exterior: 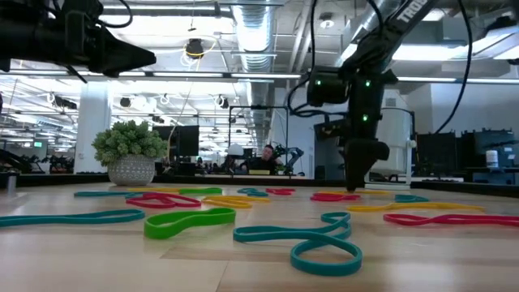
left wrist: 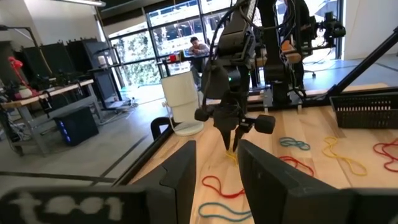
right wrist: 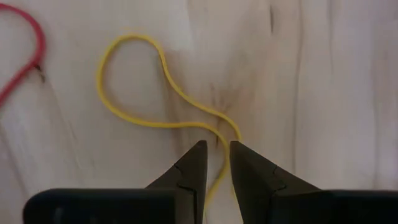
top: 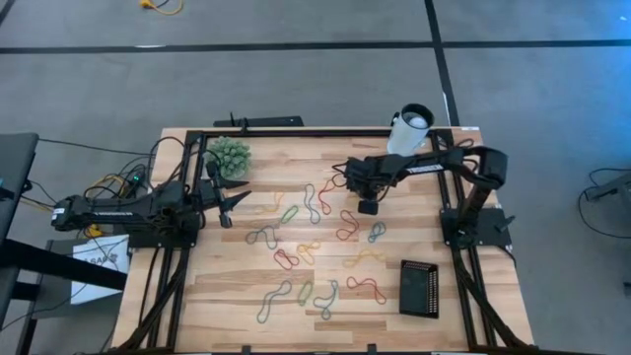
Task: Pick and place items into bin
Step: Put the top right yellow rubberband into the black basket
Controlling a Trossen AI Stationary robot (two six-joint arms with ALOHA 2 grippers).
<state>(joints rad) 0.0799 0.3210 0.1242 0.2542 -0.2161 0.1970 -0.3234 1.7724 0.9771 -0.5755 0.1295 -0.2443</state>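
Right gripper (right wrist: 216, 163) down on the table, fingertips parted around a yellow band (right wrist: 134, 93) lying mid-table; left gripper (top: 229, 205) parted, empty, near the table's left edge; bin (top: 420, 289) well apart, front right.

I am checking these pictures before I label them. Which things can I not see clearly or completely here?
- Right gripper: in the right wrist view the yellow band runs between its fingertips; its near end cannot be fully seen.
- Bin: in the left wrist view the picture's edge cuts it off, so its inside stays unseen.
- Left gripper: in the low view only a dark shape at the top edge.
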